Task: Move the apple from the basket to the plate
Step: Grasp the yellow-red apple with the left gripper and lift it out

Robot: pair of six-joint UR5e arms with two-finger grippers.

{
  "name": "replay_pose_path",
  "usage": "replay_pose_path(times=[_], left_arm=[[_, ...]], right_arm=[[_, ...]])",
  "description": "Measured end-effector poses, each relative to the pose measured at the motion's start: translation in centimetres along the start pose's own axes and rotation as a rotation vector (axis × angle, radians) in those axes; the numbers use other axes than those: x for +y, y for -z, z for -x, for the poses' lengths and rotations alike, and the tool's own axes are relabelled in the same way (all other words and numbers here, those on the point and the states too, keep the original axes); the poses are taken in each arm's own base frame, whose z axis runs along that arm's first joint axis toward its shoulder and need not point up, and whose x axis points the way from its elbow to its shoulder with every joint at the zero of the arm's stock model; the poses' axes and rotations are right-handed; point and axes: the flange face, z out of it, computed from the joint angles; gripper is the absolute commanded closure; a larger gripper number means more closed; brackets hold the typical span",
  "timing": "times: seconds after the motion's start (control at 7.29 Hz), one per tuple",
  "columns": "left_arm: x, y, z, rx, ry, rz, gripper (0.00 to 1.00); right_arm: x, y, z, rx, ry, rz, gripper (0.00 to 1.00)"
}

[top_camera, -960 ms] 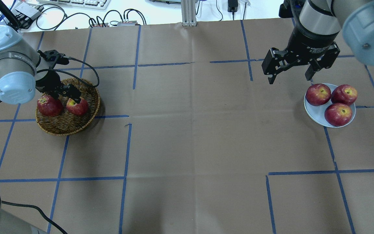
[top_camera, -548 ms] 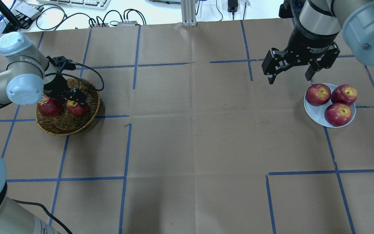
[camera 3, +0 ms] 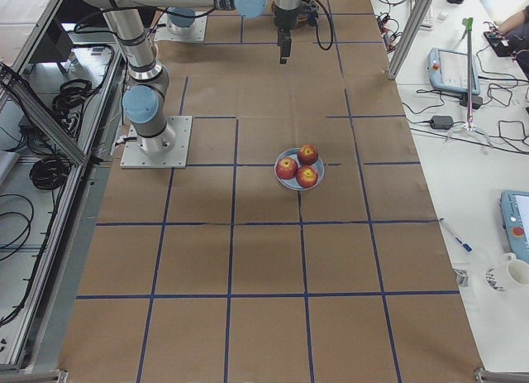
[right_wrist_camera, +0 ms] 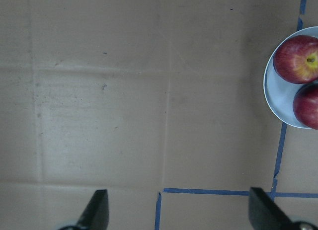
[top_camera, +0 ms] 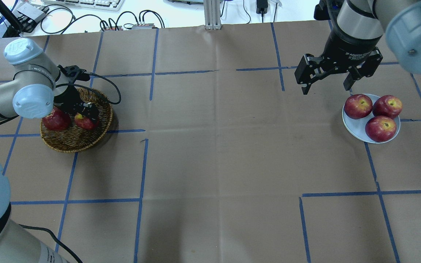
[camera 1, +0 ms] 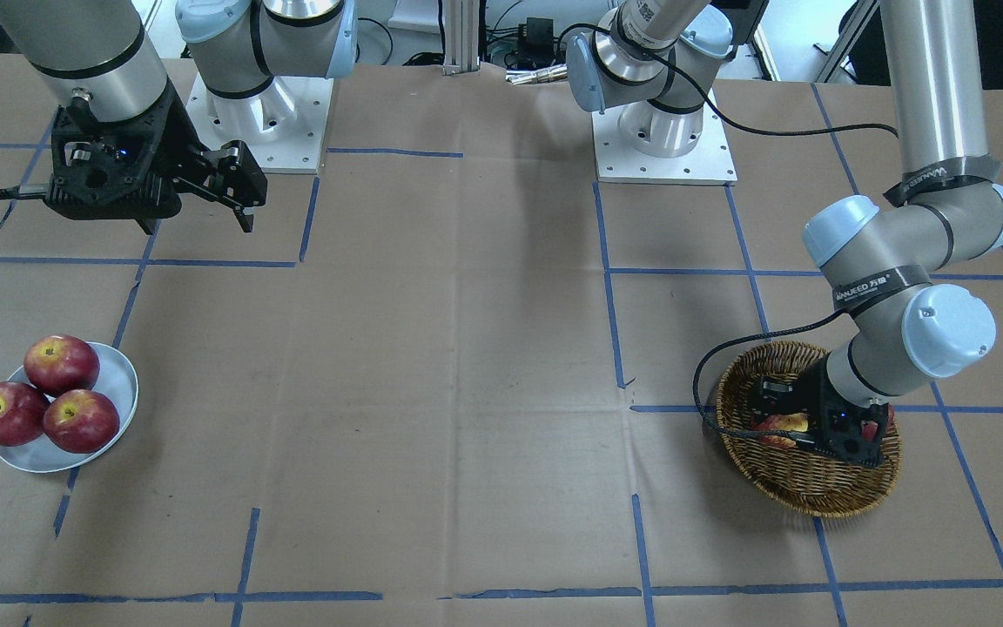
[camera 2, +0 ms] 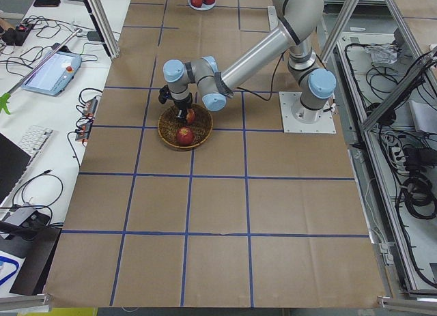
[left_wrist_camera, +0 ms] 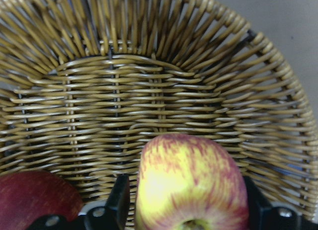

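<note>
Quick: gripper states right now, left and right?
Left gripper: jaws straddle the apple in the basket; grip cannot be told.
Right gripper: open, empty.

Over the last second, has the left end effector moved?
Yes. The left end effector has shifted slightly right and down into the basket, straddling the apple.

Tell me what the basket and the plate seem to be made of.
Basket: woven wicker, matte tan and brown; interlaced strands show clearly. Plate: smooth, pale blue-white, faintly glossy; probably ceramic or plastic, the look leaves it open.
</note>
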Motion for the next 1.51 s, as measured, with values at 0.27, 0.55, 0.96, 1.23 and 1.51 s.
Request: replay_pose_path(times=[0.27,0.55,0.96,1.23,1.51], left_arm=[[-0.5,1.3,-0.8,0.003,-0.003,-0.026,0.47],[-1.6,4.7,-5.3,-0.014,-0.004,-0.077,0.50],[-3.4,7.4,-20.0,-0.015,0.088,-0.119,0.50],[-3.6,5.9,-30.6,-0.001,0.151,-0.120,0.50],[-3.7,2.5,-38.9,0.007,0.159,-0.147,0.50]], right_arm=[[0.0,0.0,0.0,0.000,0.000,0.000,0.00],[0.0,0.0,0.0,0.000,0.000,0.001,0.00],[0.0,0.0,0.0,0.000,0.000,0.001,0.00],[0.0,0.0,0.0,0.000,0.000,0.001,0.00],[0.0,0.0,0.0,0.000,0.000,0.001,0.00]])
